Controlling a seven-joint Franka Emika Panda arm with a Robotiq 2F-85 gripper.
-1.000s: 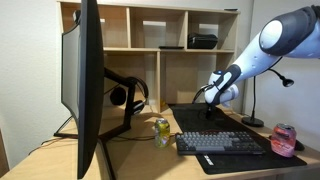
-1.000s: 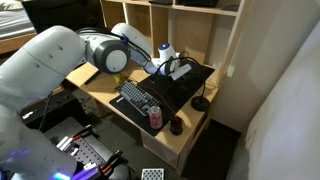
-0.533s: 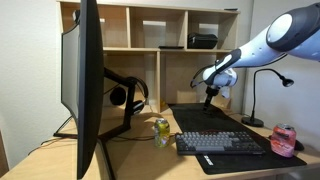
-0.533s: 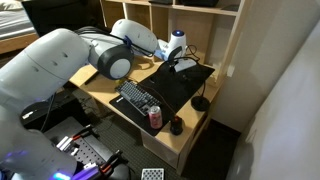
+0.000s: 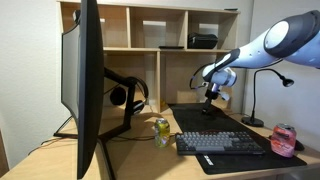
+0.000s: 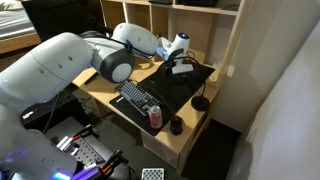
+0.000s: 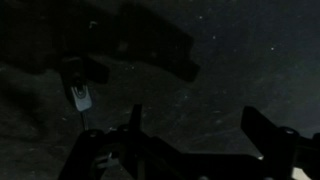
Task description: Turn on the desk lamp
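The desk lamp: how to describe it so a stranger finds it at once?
Find the wooden shelf unit on the desk. Beside it, beyond the black keyboard, stands the slim black gooseneck desk lamp. Only it has a thin curved stem.

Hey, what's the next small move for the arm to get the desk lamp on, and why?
Probably shift the hand toward the small cord switch on the mat. The hand hangs open above the black mat, holding nothing, and the lamp stands well apart from it, untouched. The switch lies clear of the fingers, so closing that gap comes first.
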